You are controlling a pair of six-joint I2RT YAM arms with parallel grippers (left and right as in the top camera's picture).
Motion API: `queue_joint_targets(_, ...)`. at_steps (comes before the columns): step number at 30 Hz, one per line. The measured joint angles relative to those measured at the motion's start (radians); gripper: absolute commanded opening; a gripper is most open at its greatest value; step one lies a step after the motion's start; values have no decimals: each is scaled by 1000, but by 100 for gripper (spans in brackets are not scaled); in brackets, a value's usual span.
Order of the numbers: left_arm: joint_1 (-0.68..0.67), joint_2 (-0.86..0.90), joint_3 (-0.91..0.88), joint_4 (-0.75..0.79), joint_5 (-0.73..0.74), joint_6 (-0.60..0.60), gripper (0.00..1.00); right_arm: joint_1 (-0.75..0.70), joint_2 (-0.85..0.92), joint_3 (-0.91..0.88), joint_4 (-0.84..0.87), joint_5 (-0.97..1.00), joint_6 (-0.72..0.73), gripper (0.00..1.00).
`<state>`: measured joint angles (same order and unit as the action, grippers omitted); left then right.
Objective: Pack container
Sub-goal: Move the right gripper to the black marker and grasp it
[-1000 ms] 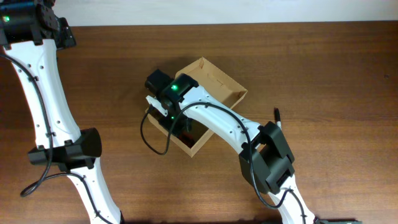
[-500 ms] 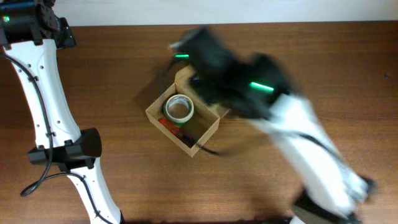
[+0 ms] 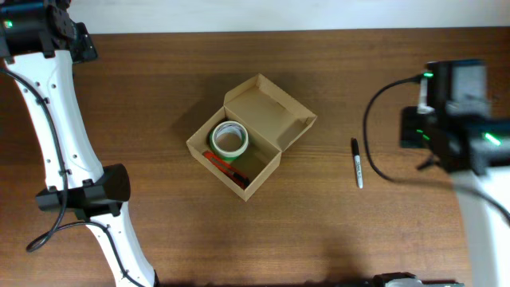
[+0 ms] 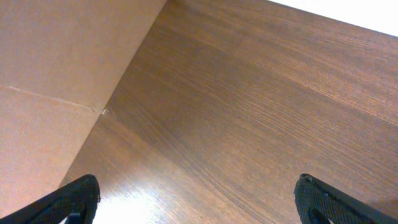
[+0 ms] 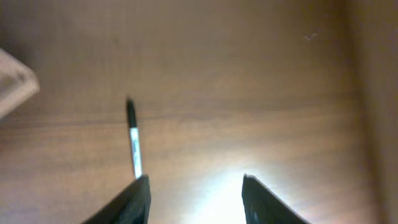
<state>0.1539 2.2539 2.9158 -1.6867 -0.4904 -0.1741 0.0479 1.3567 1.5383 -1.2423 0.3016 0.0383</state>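
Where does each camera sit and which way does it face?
Overhead: above the table, looking straight down at the open tan cardboard box and black-and-white marker pen; left arm and right arm show.
Left wrist: high over the brown wooden table; open left end effector frames the bottom.
Right wrist: facing down at the table; open right end effector near the marker pen.
Shared: overhead and right wrist both show the marker pen.

the container is plain tan cardboard, the tape roll white with a green edge, the marker black with a pale grey barrel, the counter dark brown with fine wood grain, the left arm white with black joints.
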Motion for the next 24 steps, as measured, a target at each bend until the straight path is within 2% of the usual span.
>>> queue_joint_targets(3, 0, 0, 0, 0, 0, 0, 100, -18, 95, -222, 142, -98, -46, 51)
queue_joint_targets(7, 0, 0, 0, 0, 0, 2, 100, -18, 195, -358, 241, -183, -73, 51)
queue_joint_targets(16, 0, -1, 0, 0, 0, 2, 100, -19, 463, -379, 363, -333, -122, 52)
queue_joint_targets(22, 0, -1, 0, 0, 0, 2, 100, -19, 547, -373, 402, -345, -124, 52)
queue_joint_targets(24, 0, -1, 0, 0, 0, 2, 100, -19, 550, -371, 407, -345, -125, 47)
